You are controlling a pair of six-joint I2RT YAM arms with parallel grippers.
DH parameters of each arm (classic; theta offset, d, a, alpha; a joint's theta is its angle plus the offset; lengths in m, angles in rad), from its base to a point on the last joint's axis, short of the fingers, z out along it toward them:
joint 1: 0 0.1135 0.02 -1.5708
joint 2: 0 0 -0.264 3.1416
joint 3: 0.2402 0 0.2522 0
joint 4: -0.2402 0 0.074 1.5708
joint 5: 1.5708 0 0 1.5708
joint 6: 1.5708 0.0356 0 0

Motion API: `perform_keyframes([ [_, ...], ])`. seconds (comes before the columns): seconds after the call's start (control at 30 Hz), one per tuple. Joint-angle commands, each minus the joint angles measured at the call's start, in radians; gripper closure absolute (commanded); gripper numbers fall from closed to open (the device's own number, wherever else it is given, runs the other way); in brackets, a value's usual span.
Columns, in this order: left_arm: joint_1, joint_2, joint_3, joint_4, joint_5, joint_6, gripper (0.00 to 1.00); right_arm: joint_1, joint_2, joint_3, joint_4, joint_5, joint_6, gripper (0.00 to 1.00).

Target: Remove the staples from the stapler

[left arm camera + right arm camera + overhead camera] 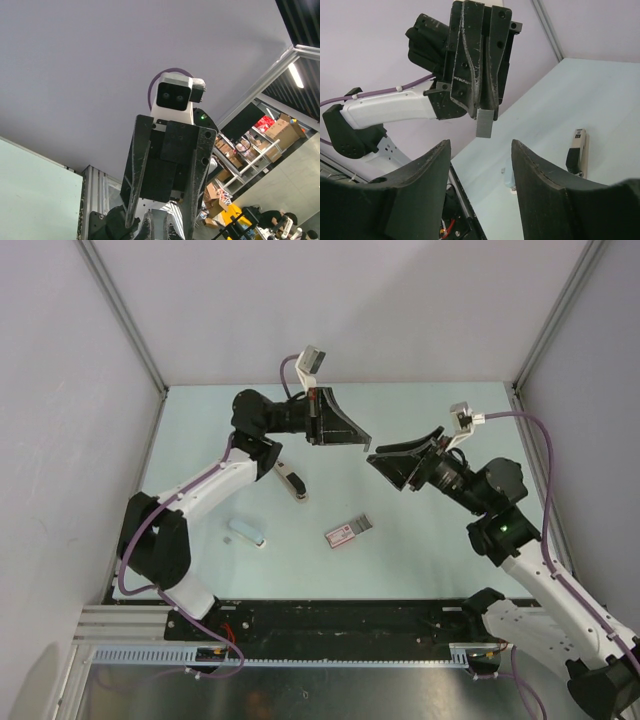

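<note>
A box of staples [348, 532], a flat pink-and-white block, lies on the pale table, below and between both arms; neither gripper touches it. My left gripper [366, 442] is raised above the table and shut on a short grey strip of staples [484, 123], which sticks out past its fingertips. The strip also shows in the left wrist view [158, 220], between my own fingers [147, 228]. My right gripper [373, 457] is open and empty, tip to tip with the left one. In the right wrist view its jaws [480, 147] stand wide apart just short of the strip.
The stapler, a black-and-beige oblong object [291, 483], lies on the table left of centre; it also shows in the right wrist view [576, 150]. A small light-blue object [246, 531] lies nearer the left arm, with a tiny grey piece [503, 170] beside it. Walls enclose three sides.
</note>
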Motion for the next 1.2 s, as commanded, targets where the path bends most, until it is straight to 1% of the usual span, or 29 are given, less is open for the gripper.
perform_keyframes([
  [0.0,-0.006,-0.032,-0.01,0.102,-0.001,-0.05,1.0,0.013,0.018,0.038,0.085,-0.005,0.027,0.44],
  [0.17,-0.008,-0.035,-0.03,0.121,-0.007,-0.061,1.0,0.028,0.04,0.039,0.104,0.007,0.025,0.47],
  [0.47,-0.009,-0.039,-0.053,0.129,-0.02,-0.056,1.0,0.043,0.054,0.039,0.108,0.019,0.025,0.56],
  [1.07,-0.018,-0.059,-0.085,0.131,-0.031,-0.034,1.0,0.054,0.061,0.039,0.097,0.05,0.023,0.84],
  [1.17,-0.019,-0.062,-0.091,0.13,-0.034,-0.027,0.98,0.056,0.058,0.039,0.085,0.059,0.019,0.88],
])
